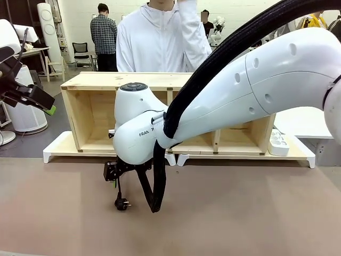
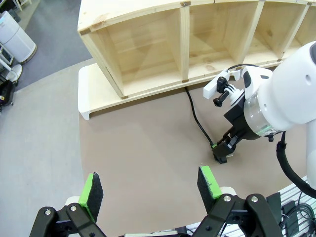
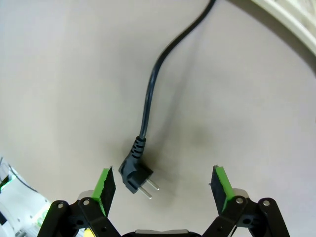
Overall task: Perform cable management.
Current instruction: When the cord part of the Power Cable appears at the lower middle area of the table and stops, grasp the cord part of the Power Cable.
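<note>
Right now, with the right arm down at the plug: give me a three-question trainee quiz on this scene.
1. True or false: the right jaws are shut on the plug.
2. The cable runs from the plug to: A) the shelf base, B) the shelf top, C) the left jaws.
3. What do the left jaws hold?
Key: 1 false, they stand open with the plug lying below them; 2 A; 3 nothing, they are open.

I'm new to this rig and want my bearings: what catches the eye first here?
The big white right arm reaches across the front view, its open jaws over the black plug of the cable on the brown table. Behind stand a wooden shelf and a person in white.
</note>
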